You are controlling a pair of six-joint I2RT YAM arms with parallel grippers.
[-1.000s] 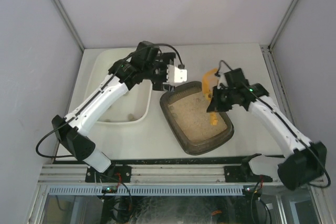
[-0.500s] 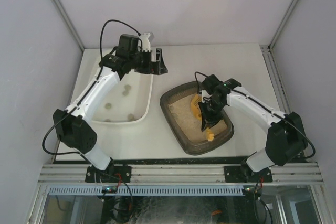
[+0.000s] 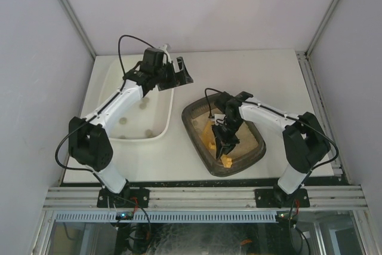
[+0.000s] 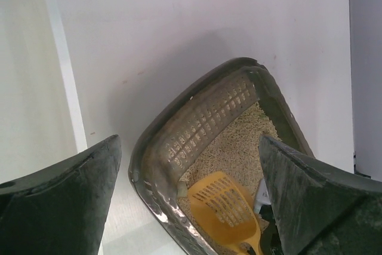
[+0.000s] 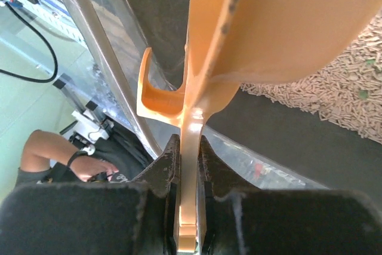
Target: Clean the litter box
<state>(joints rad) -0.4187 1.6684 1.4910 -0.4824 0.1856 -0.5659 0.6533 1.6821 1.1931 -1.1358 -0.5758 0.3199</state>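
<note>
Your right claw (image 3: 225, 141) is clamped tight on the thin handle of the yellow scoop (image 3: 210, 136), the handle pinched between both fingers (image 5: 164, 168) in the wrist view. It hangs over the litter box (image 3: 197, 146). The box sits on the surface (image 3: 256, 73) right of centre, just beside the white tub (image 3: 143, 137). It holds beige pellet litter (image 4: 239, 147). The scoop's slotted head lies over the litter toward the box's left side. It may be resting on the pellets, but the view from above does not settle that. Your left claw (image 3: 177, 70) stands wide and holds nothing, above the tub's far right corner. A few small lumps (image 3: 143, 104) lie in the tub.
</note>
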